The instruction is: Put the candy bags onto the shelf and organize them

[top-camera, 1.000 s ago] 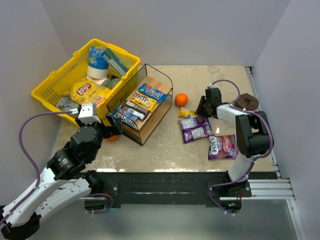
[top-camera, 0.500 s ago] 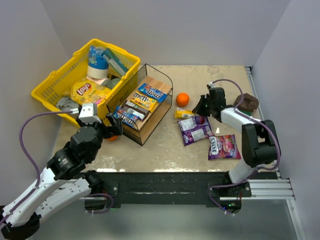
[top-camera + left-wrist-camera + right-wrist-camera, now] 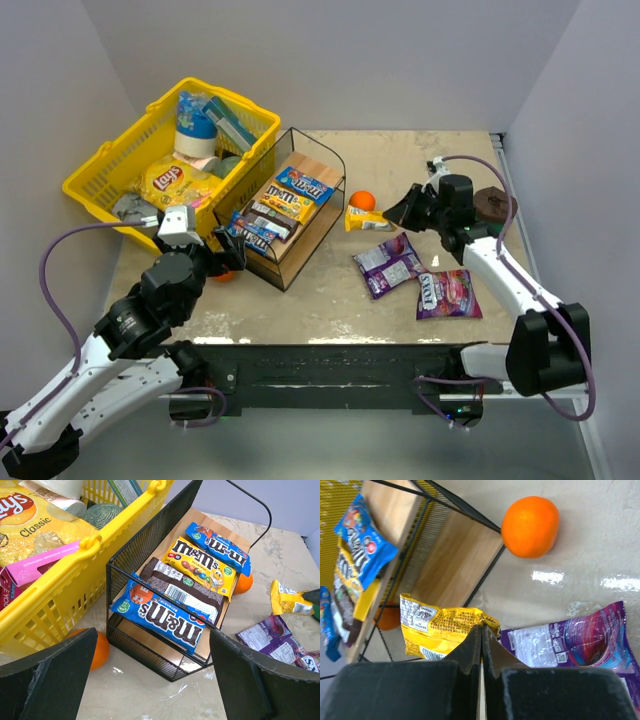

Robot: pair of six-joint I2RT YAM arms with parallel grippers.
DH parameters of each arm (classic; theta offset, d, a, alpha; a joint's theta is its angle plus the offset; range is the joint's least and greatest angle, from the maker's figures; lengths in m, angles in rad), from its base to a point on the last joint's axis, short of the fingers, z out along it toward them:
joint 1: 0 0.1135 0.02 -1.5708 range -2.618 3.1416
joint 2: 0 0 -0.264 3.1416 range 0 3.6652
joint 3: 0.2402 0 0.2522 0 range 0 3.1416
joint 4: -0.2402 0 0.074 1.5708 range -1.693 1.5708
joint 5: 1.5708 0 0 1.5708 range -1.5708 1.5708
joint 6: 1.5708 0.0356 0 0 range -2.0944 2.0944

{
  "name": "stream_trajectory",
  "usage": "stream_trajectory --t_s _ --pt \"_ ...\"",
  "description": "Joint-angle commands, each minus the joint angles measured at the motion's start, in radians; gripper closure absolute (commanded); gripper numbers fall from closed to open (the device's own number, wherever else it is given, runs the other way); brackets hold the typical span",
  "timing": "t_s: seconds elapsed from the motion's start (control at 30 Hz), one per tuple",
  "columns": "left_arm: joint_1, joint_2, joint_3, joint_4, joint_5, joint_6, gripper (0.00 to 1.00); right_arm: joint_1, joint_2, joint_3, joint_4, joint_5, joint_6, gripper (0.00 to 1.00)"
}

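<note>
The right arm has swung up and to the left in the top view. The yellow bag (image 3: pixel 362 217) has gone with it, from beside the purple bag (image 3: pixel 388 262) to the near side of the orange (image 3: pixel 364 199), just right of the shelf (image 3: pixel 322 165). At lower left, the left end effector (image 3: pixel 224 260) hovers by the shelf's near corner, jaws spread wide and holding nothing. Four bags (image 3: pixel 288 200) already lie in a row across the shelf's board. To its right, the right end effector (image 3: pixel 396 212) is clamped on the yellow bag's edge, and the wrist view shows its fingers meeting on the foil. The purple bag and a pink bag (image 3: pixel 447 293) lie on the surface (image 3: pixel 330 290) at lower right.

The step in hand looks like carrying the yellow bag to the shelf. The next move probably calls for clearing the wire rim, laying the bag on bare board in line with the others, and then letting go.
</note>
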State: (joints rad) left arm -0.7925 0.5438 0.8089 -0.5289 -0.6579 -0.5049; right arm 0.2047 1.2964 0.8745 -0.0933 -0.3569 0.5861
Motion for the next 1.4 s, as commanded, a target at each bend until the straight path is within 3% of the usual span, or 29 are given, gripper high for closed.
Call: stream_trajectory --t_s 0.0,0.2,0.4,0.8,1.0,1.37 --pt "-0.002 0.004 -0.002 0.050 0.003 0.011 0.00 0.005 -0.080 0.044 -0.026 -0.040 0.078 1.00" --pt "-0.004 0.002 -0.002 0.052 0.001 0.009 0.01 0.073 -0.089 0.127 -0.002 0.031 0.216 1.00" --pt "-0.004 -0.005 0.001 0.049 0.000 0.009 0.00 0.220 0.018 0.248 0.058 0.160 0.339 1.00" --pt "-0.004 -0.027 -0.005 0.040 -0.009 0.003 0.00 0.255 0.225 0.411 0.089 0.318 0.514 1.00" --pt "-0.004 -0.025 -0.007 0.040 -0.008 0.002 0.00 0.278 0.267 0.405 0.150 0.372 0.570 1.00" --pt "-0.002 -0.033 -0.008 0.037 -0.012 0.000 0.00 0.306 0.343 0.478 0.113 0.476 0.612 1.00"
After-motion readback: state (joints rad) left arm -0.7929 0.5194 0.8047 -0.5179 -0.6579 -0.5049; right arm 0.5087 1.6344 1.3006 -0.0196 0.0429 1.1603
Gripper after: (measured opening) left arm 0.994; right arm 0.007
